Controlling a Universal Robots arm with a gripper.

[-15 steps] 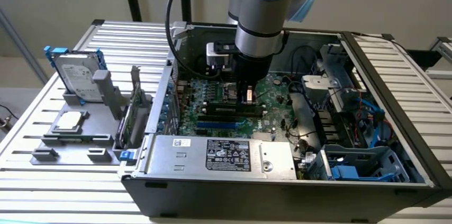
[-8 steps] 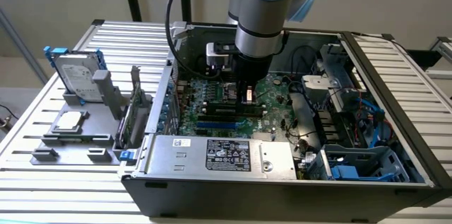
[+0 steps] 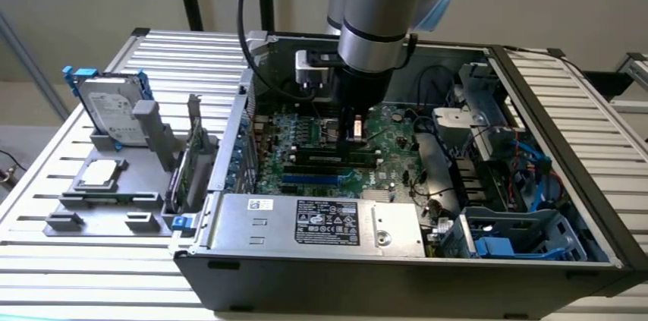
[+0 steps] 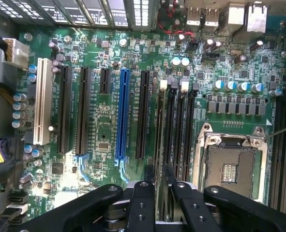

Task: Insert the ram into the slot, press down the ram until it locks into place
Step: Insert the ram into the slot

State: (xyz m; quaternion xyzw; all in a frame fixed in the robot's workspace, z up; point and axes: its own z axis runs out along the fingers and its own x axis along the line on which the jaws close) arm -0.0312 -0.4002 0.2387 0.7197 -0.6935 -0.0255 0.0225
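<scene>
Item 1, gripper [image 4: 158, 170]. You find it low over the motherboard [image 4: 99, 145], inside the open computer case [image 3: 567, 108], at the end of the arm [image 3: 380, 10]. It sits astride the upper edge of the ram [image 4: 158, 140]. Grip: you cannot tell whether it pinches the strip or merely flanks it.

Item 2, ram. You see it edge-on in the wrist view, standing upright along the slot [image 4: 162, 93]. This is the outermost of the four black memory sockets, on the side toward the long expansion slots. You cannot tell whether it is clicked home.

Item 3, neighbouring memory sockets [image 4: 181, 130]. Three, parallel, just beside the slot.

Item 4, CPU socket [image 4: 228, 166]. Silver-framed, beyond those sockets, on the side away from the ram.

Item 5, blue slot [image 4: 124, 113]. Parallel to the ram, with one black expansion slot [image 4: 143, 113] between them.

Item 6, power supply [image 3: 314, 222]. A grey box with a label, along the case's near edge in the exterior view.

Item 7, hard drive [image 3: 109, 112]. Upright in a grey fixture [image 3: 102, 199] on the slatted table [image 3: 61, 283], at the exterior view's left, well apart from the gripper.
</scene>
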